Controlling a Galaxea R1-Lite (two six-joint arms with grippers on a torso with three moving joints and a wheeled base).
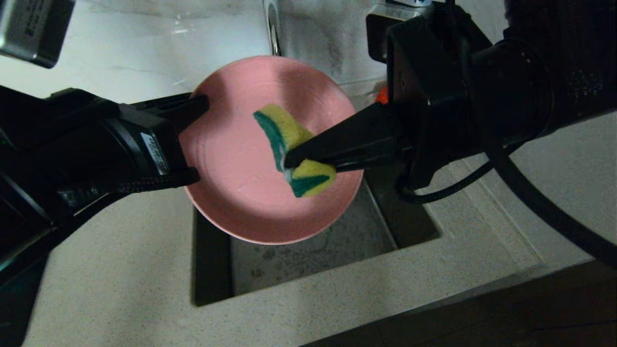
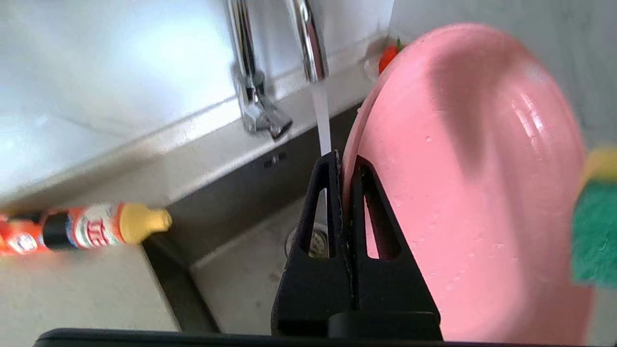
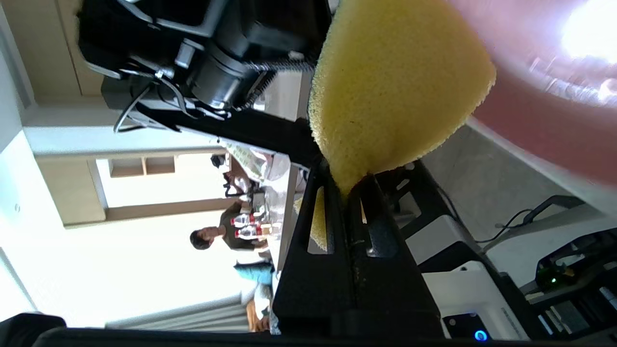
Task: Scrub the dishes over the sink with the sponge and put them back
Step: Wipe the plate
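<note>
A pink plate (image 1: 236,178) hangs tilted over the sink (image 1: 332,246), face toward the head camera. My left gripper (image 1: 195,140) comes in from the left and is shut on the plate's rim (image 2: 344,166). From the right, my right gripper (image 1: 289,161) is shut on the yellow and green sponge (image 1: 289,132), which is pinched at its middle and held off the plate's face. In the right wrist view the sponge's yellow side (image 3: 390,86) fills the space past the fingers. The sponge's green edge (image 2: 595,236) shows beside the plate (image 2: 462,193) in the left wrist view.
A chrome tap (image 2: 308,38) runs a thin stream of water (image 2: 324,120) into the sink basin (image 2: 241,274), just behind the plate's rim. An orange bottle with a yellow cap (image 2: 91,226) lies on the counter (image 1: 111,270) beside the sink. A red fruit (image 2: 388,55) sits at the back ledge.
</note>
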